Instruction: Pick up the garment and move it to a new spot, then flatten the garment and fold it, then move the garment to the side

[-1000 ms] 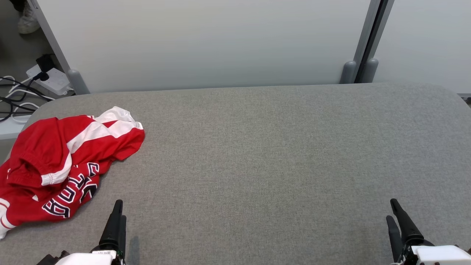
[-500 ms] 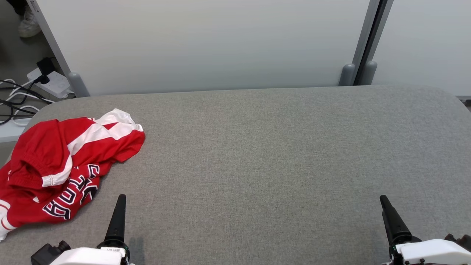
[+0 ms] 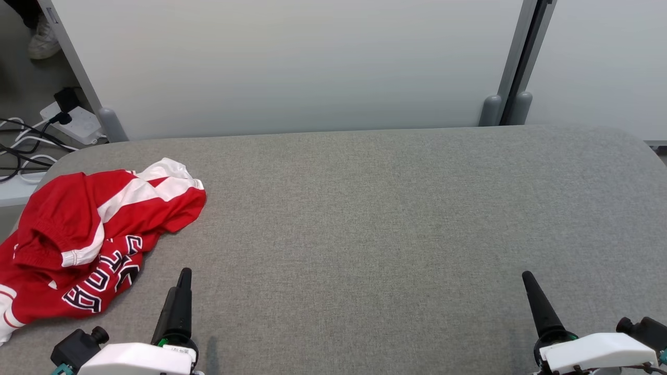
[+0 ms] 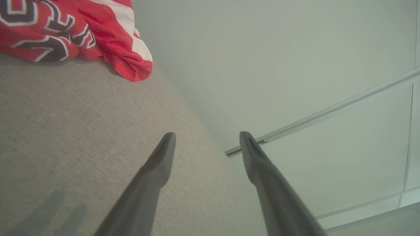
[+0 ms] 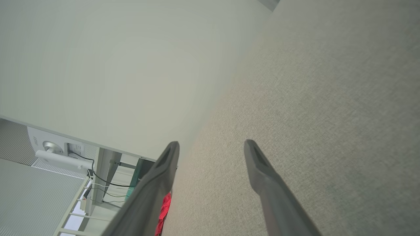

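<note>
Okay, red garment crumpled at worktop left edge. I see left gripper and right gripper jaws apart, empty.

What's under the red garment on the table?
The garment lies crumpled straight on the grey table, with its left part at the table's edge. Grey cloth shows to its right. Anything beneath its folds is covered, so I can't tell.
</note>
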Available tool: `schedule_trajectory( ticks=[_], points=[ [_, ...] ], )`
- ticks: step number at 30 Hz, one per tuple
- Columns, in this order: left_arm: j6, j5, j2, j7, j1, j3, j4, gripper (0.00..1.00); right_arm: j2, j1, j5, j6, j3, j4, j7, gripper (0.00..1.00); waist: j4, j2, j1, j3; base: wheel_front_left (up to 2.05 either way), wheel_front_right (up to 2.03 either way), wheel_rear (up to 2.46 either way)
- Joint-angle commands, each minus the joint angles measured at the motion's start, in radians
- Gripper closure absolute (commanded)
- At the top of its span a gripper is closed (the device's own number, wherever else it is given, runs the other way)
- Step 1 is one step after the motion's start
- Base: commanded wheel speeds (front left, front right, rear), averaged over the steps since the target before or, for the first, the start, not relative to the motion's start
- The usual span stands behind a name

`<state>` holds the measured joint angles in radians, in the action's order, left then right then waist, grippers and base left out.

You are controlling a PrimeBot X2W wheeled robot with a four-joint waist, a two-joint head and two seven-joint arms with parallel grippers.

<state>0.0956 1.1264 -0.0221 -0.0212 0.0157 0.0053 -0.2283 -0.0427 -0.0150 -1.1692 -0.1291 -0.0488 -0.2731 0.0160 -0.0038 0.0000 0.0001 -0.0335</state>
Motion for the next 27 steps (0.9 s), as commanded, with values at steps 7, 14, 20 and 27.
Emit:
schedule_trajectory(
  ticks=[7,14,20,27],
  points=[
    [-0.013,-0.100,-0.015,-0.027,-0.040,-0.001,0.054,0.00,-0.023,-0.051,0.085,-0.001,-0.041,0.039,0.032,0.00,-0.002,0.0000,-0.0001,-0.006,0.00,0.00,0.00],
    [-0.021,-0.183,-0.016,-0.051,-0.037,-0.008,0.075,0.00,-0.028,-0.056,0.169,-0.001,-0.063,0.050,0.056,0.00,-0.002,0.0000,-0.0001,-0.015,0.00,0.00,0.00],
    [-0.022,-0.254,-0.017,-0.068,-0.037,-0.019,0.079,0.00,-0.033,-0.057,0.247,-0.001,-0.072,0.056,0.073,0.00,0.002,0.0000,-0.0001,-0.020,0.00,0.00,0.00],
    [-0.033,-0.337,-0.019,-0.089,-0.038,-0.019,0.086,0.00,-0.030,-0.060,0.331,-0.001,-0.085,0.066,0.094,0.00,0.002,0.0000,-0.0001,-0.024,0.00,0.00,0.00]
  ],
)
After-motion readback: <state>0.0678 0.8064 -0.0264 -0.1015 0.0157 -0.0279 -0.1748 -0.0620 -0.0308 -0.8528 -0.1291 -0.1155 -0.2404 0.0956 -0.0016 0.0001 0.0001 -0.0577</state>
